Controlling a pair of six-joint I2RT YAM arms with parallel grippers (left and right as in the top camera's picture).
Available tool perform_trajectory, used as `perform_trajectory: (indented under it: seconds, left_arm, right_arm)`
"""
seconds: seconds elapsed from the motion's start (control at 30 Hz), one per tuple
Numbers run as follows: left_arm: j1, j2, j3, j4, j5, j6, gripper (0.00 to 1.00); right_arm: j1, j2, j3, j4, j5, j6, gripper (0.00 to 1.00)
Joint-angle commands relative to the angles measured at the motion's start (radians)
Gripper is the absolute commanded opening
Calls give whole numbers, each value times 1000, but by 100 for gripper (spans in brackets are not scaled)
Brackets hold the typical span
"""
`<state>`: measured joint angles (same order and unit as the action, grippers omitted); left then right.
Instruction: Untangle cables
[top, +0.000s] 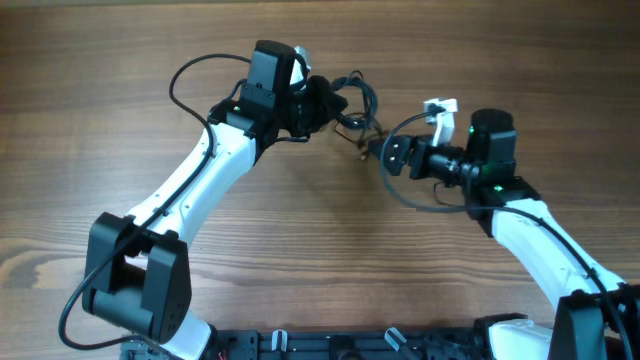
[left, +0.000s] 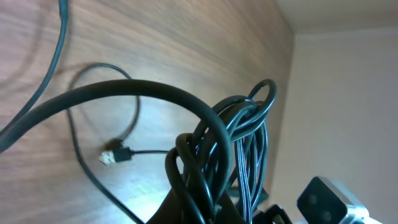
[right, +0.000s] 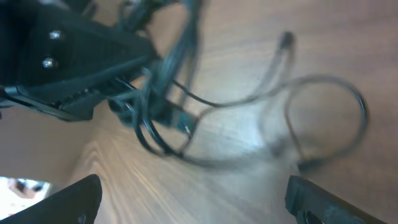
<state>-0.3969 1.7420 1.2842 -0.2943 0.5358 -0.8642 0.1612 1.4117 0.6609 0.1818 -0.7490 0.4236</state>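
Observation:
The cables (top: 352, 100) hang as a dark bunch of loops from my left gripper (top: 322, 102), which is shut on them above the table's middle. In the left wrist view the bunch (left: 245, 140) rises from the shut jaws of my left gripper (left: 208, 210). A thin strand with a small plug (left: 115, 155) trails onto the wood. My right gripper (top: 393, 155) stands open just right of the bunch, apart from it. In the right wrist view the right gripper (right: 193, 196) holds nothing. The bunch (right: 158, 102) and a loose loop (right: 326, 109) lie ahead of it.
The wooden table (top: 120, 150) runs all round both arms. Thicker black arm cables (top: 420, 205) loop beside the left arm (top: 185, 80) and under the right gripper. The arms' bases sit at the near edge (top: 330, 345).

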Motion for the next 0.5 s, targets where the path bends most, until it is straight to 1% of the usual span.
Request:
perform_trajectory:
  seconds: [0.0, 0.13, 0.23, 0.27, 0.3, 0.37, 0.43, 0.47]
  left_arm:
    - [2, -20, 4, 7, 86, -99, 4]
    - [3, -22, 5, 25, 89, -192, 4]
    - [3, -22, 5, 48, 111, -225, 4]
    - [3, -23, 5, 53, 113, -225, 4]
    - [3, -26, 5, 52, 109, -224, 4]
    - [7, -27, 5, 52, 102, -224, 4]
    - [23, -27, 5, 52, 92, -225, 4]
    - [37, -27, 5, 52, 92, -224, 4]
  right_arm:
    - [83, -8, -1, 55, 157, -88, 97]
    - [158, -8, -1, 85, 258, -121, 96]
    - [193, -8, -1, 63, 432, -115, 85]
    - [200, -8, -1, 54, 480, -106, 85]
    - [203, -8, -1, 47, 497, -106, 85]
    - [203, -9, -1, 39, 455, -106, 85]
    - [201, -18, -1, 31, 370, -105, 96]
    - [200, -26, -1, 22, 341, -105, 99]
